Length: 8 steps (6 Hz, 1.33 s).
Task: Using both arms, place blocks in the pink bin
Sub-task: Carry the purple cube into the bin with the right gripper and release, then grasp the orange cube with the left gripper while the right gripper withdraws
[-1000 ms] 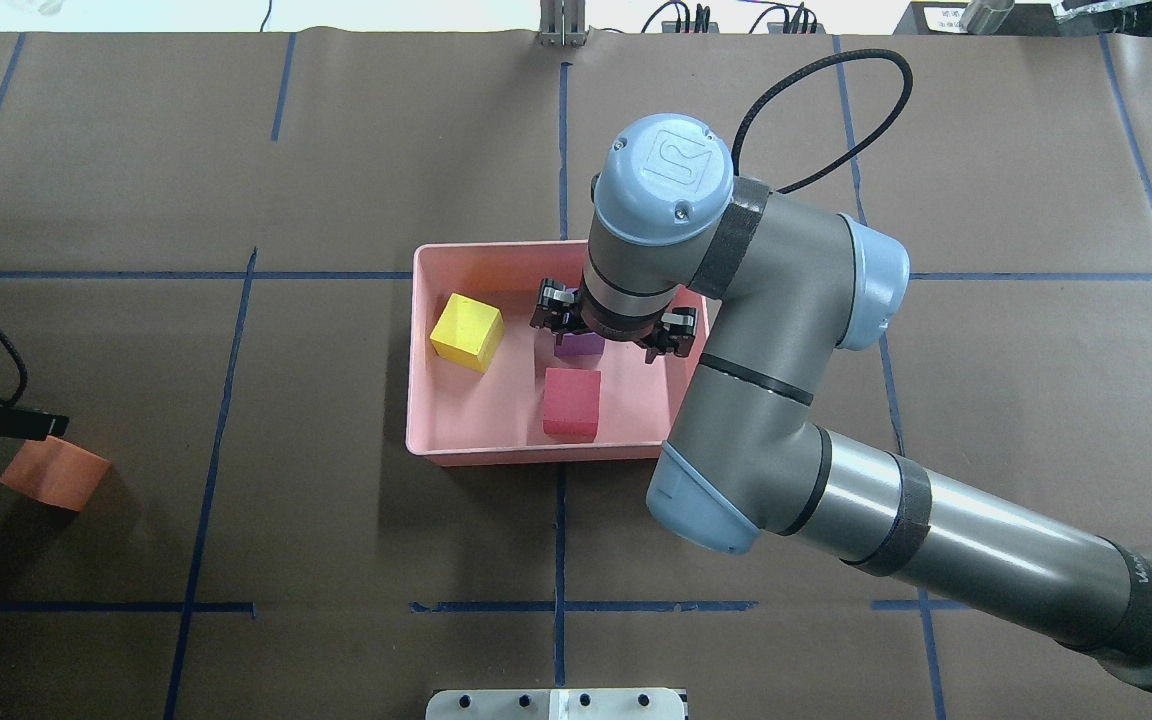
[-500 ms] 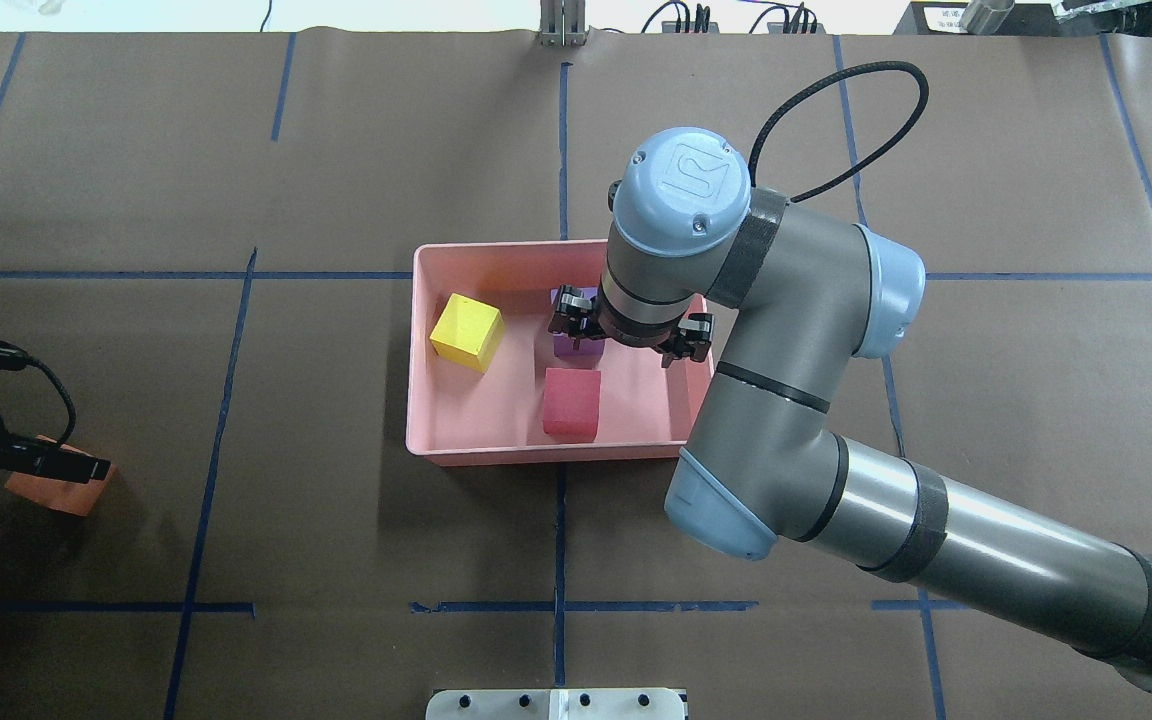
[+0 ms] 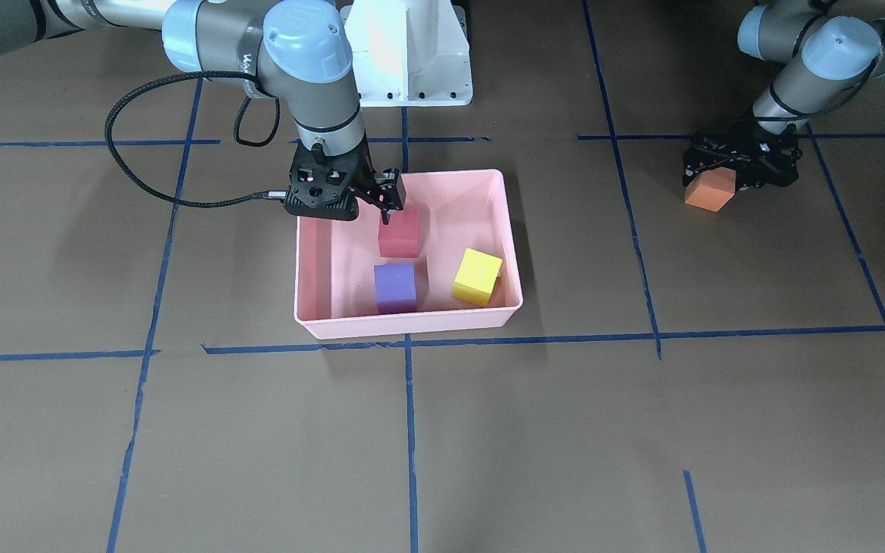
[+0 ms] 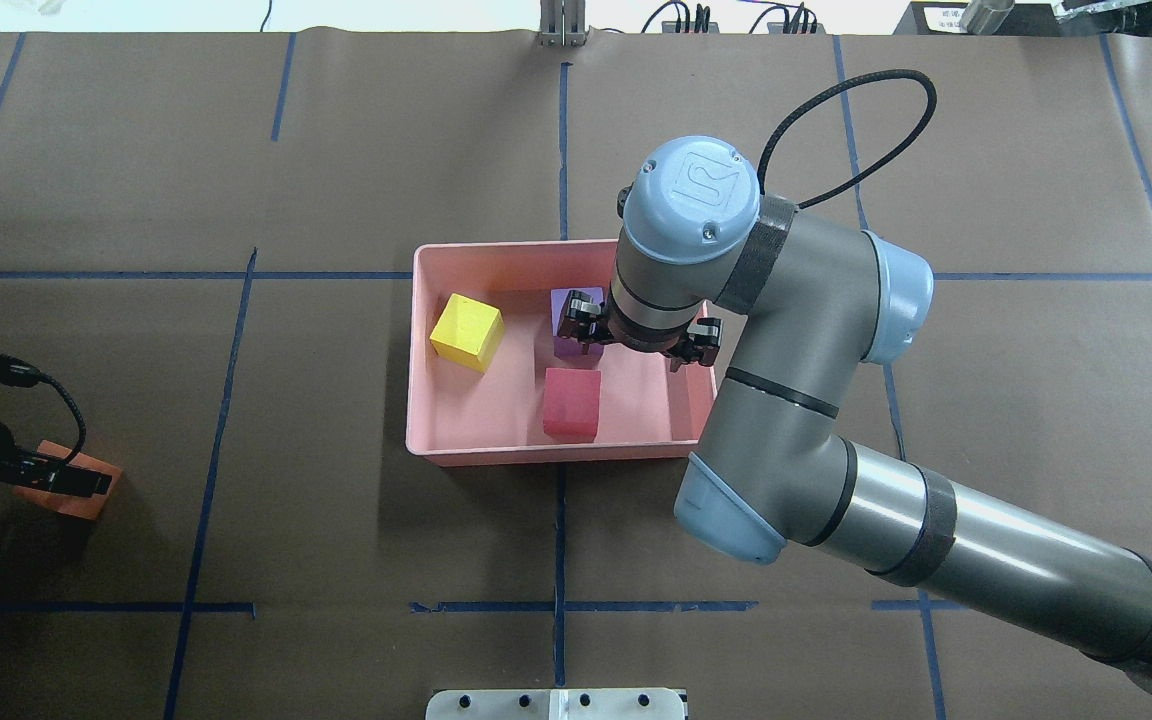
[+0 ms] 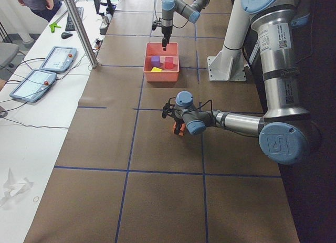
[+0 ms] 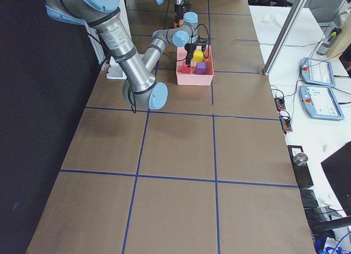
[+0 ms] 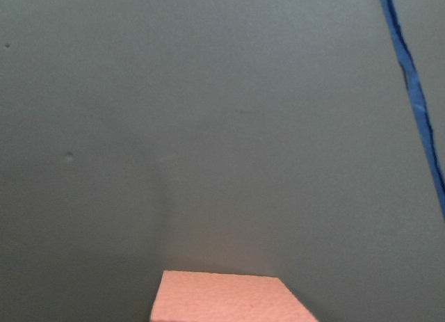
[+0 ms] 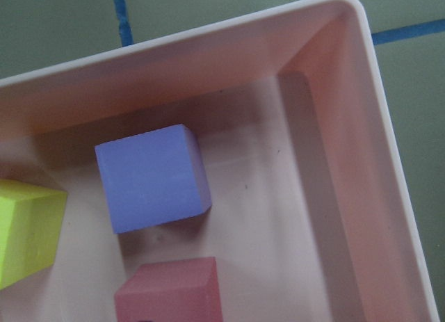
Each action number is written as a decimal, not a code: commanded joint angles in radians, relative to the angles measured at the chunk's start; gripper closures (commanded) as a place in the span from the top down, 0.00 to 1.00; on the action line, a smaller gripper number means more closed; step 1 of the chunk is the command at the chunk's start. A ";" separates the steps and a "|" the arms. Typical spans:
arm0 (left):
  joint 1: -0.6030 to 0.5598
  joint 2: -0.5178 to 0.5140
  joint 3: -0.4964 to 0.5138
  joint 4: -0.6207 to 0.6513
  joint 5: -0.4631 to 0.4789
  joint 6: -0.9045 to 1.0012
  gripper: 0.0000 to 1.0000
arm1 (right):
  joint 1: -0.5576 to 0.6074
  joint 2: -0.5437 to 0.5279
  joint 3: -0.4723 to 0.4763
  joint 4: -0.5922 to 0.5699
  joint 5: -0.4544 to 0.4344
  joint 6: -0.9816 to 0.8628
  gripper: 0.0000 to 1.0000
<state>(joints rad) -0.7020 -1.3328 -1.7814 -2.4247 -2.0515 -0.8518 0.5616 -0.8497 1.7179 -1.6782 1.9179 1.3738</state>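
Note:
The pink bin (image 4: 416,350) holds the yellow-green block (image 4: 466,332), the purple block (image 4: 564,300) and the red block (image 4: 572,402). My right gripper (image 4: 638,340) hangs open and empty over the bin's right part, just right of the purple block. The right wrist view shows the purple block (image 8: 149,176), the red block (image 8: 170,294) and the bin's rim (image 8: 208,33). The orange block (image 4: 46,495) sits on the table at far left. My left gripper (image 4: 66,480) is low over it, open, with fingers astride it. The block's top shows in the left wrist view (image 7: 229,298).
Brown paper with blue tape lines covers the table (image 4: 336,550). The white pedestal base (image 3: 408,54) stands in front of the bin. The right arm's black cable (image 4: 856,130) loops over the table beyond the bin. Tablets (image 5: 47,64) lie on a side table.
My right gripper has shifted right, away from the purple block, which now shows more. My left gripper has come in over the orange block and lowered onto it.

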 commanded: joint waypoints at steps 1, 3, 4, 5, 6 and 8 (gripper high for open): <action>-0.013 0.001 -0.022 0.004 -0.001 0.000 0.45 | 0.001 0.000 0.002 0.000 0.001 -0.025 1.00; -0.043 -0.069 -0.105 0.155 -0.004 -0.001 0.45 | 0.024 -0.087 0.099 0.002 0.013 -0.128 1.00; -0.065 -0.214 -0.168 0.369 -0.004 -0.001 0.45 | 0.050 -0.115 0.129 0.002 0.019 -0.171 1.00; -0.066 -0.397 -0.218 0.633 -0.004 -0.004 0.45 | 0.085 -0.150 0.159 0.002 0.035 -0.252 1.00; -0.060 -0.622 -0.227 0.906 -0.002 -0.045 0.46 | 0.134 -0.204 0.192 0.002 0.079 -0.341 1.00; 0.010 -0.884 -0.198 1.098 0.004 -0.226 0.46 | 0.229 -0.345 0.261 0.005 0.134 -0.569 1.00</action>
<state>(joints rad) -0.7349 -2.0992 -1.9934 -1.4013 -2.0517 -0.9860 0.7415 -1.1233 1.9434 -1.6743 2.0229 0.9170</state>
